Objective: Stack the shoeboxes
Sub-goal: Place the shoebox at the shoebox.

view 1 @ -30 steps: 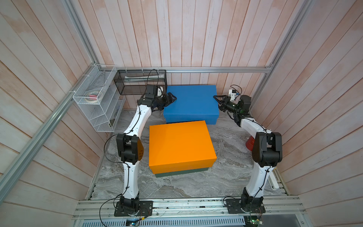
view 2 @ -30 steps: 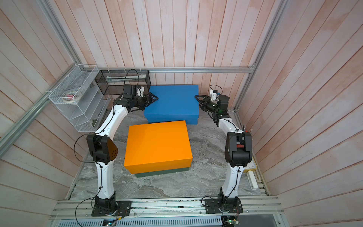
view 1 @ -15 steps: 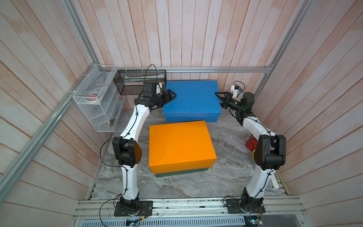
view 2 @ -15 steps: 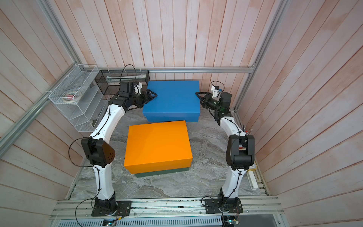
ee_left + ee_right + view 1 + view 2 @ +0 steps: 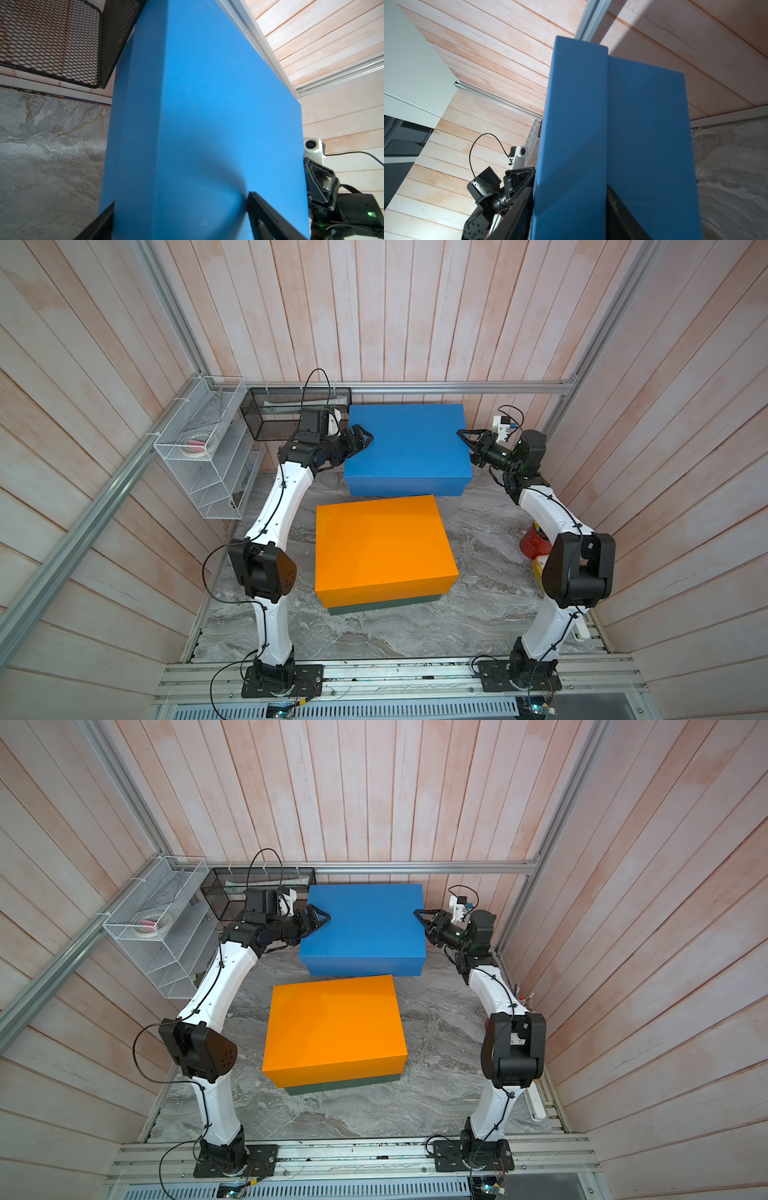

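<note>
Blue box (image 5: 407,443) hangs at the back of the cell, close to the rear wall, and I have it pinched from both ends. In both top views it looks raised off the floor (image 5: 478,614), its front edge just behind the orange box (image 5: 380,547).

My left gripper (image 5: 363,438) is spread wide across the whole height of the blue box. In its wrist view one finger (image 5: 261,214) lies on the lid's top and the other comes up from beneath.

My right gripper (image 5: 463,435) is about half closed on the opposite end. In its wrist view one finger (image 5: 618,212) sits at the lid's lower rim and the other is on top.

The orange box rests mid-floor on the green box (image 5: 386,605), which shows only as a thin strip.
</note>
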